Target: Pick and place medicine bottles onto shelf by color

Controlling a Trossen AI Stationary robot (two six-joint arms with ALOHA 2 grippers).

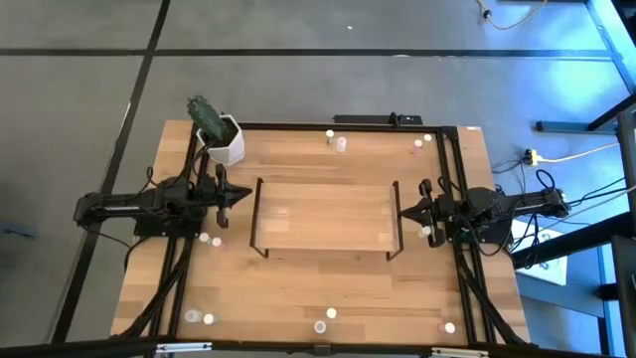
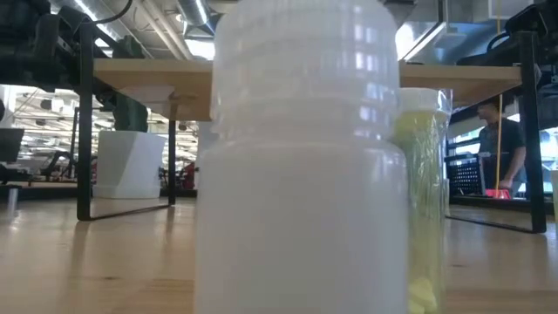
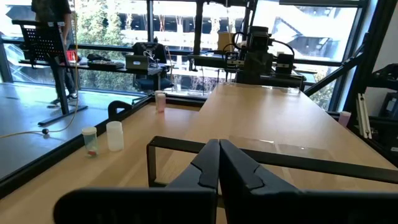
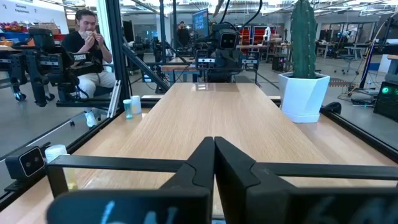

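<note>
I am counting about a dozen bottles from above, all scattered on the table (image 1: pixel 328 283) around the shelf (image 1: pixel 325 214) and none on it: two (image 1: pixel 335 140) at the far edge near the middle, two (image 1: pixel 421 142) toward the far right corner, two (image 1: pixel 211 240) just beside the left arm's base, one or two by the right gripper, two (image 1: pixel 200 317) at the near left corner, two (image 1: pixel 325 319) at the near edge's middle and one (image 1: pixel 447 326) at the near right. I am seeing them as tiny round dots with pale caps, some white, some pinkish; their colours are hard to tell apart from this height. In the low view one white bottle (image 2: pixel 296 174) is standing right against the lens, with a yellow-green one (image 2: pixel 423 201) just behind it. The shelf is one light-wood board with thin black end frames, sitting in the table's middle, its top bare. I am holding both arms level at the shelf's ends: the left gripper (image 1: pixel 241 196) is pointing at the left frame with its fingers pressed together on nothing, and the right gripper (image 1: pixel 405 209) is facing the right frame, likewise clenched and holding nothing. One cactus pot (image 1: pixel 221 137) is standing at the far left corner. A person (image 4: pixel 87 46) is sitting beyond the table.
</note>
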